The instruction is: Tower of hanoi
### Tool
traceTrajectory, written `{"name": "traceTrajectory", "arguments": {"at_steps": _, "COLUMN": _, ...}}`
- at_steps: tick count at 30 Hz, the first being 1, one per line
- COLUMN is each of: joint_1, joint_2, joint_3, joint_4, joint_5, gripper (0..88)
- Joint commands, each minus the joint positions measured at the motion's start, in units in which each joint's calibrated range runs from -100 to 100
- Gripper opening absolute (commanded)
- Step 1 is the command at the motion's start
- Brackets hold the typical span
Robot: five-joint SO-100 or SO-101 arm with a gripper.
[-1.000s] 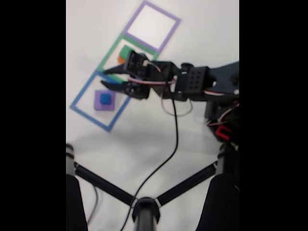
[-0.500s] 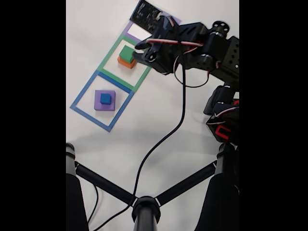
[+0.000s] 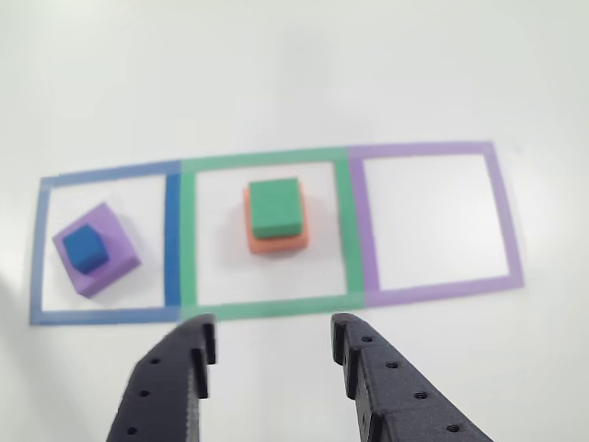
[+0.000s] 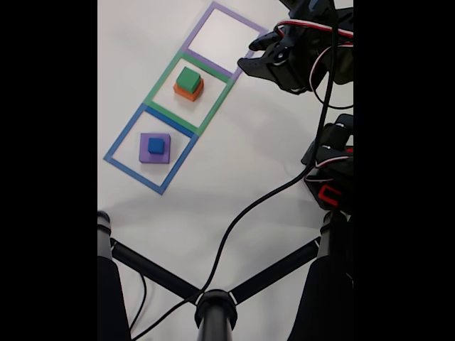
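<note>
The tower of hanoi stands as two stacks. A small blue cube [image 3: 87,247] [image 4: 156,145] rests on the flat purple block [image 3: 106,256] [image 4: 146,152] inside the blue tape square. A green block [image 3: 275,206] [image 4: 188,79] sits on the salmon-orange block [image 3: 277,242] [image 4: 185,91] inside the green tape square. My gripper [image 3: 272,343] [image 4: 252,53] is open and empty. In the other view its black fingers [image 3: 191,348] reach up from the bottom edge, in front of the green square. In the fixed view it hangs raised, to the right of the purple tape square.
The purple tape square [image 3: 431,219] [image 4: 224,35] holds nothing. A black cable [image 4: 256,199] runs across the white table from the arm down to a black stand [image 4: 213,305] at the bottom. The arm's base [image 4: 330,177] sits at the right.
The arm has pulled back and risen from low over the blue and green squares to the upper right. All the blocks stayed where they were.
</note>
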State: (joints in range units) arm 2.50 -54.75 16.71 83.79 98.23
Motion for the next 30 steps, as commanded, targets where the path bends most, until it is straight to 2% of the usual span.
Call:
{"name": "traceTrajectory", "arguments": {"at_steps": 1, "joint_1": 2.12, "joint_2": -3.5, "joint_3": 7.05, "joint_4": -4.75, "joint_5": 1.77, "gripper": 23.7}}
{"name": "traceTrajectory", "arguments": {"at_steps": 7, "joint_1": 4.71, "joint_2": -7.83, "joint_3": 23.41, "joint_4": -16.57, "joint_5": 1.77, "gripper": 30.7}}
{"name": "traceTrajectory", "arguments": {"at_steps": 10, "joint_1": 6.23, "joint_2": -11.68, "joint_3": 34.95, "joint_4": -26.77, "joint_5": 1.77, "gripper": 35.1}}
{"name": "traceTrajectory", "arguments": {"at_steps": 16, "joint_1": 6.84, "joint_2": -11.76, "joint_3": 48.03, "joint_4": -42.55, "joint_5": 1.77, "gripper": 37.2}}
{"name": "traceTrajectory", "arguments": {"at_steps": 30, "joint_1": 3.11, "joint_2": 6.19, "joint_3": 75.66, "joint_4": -98.24, "joint_5": 1.77, "gripper": 37.1}}
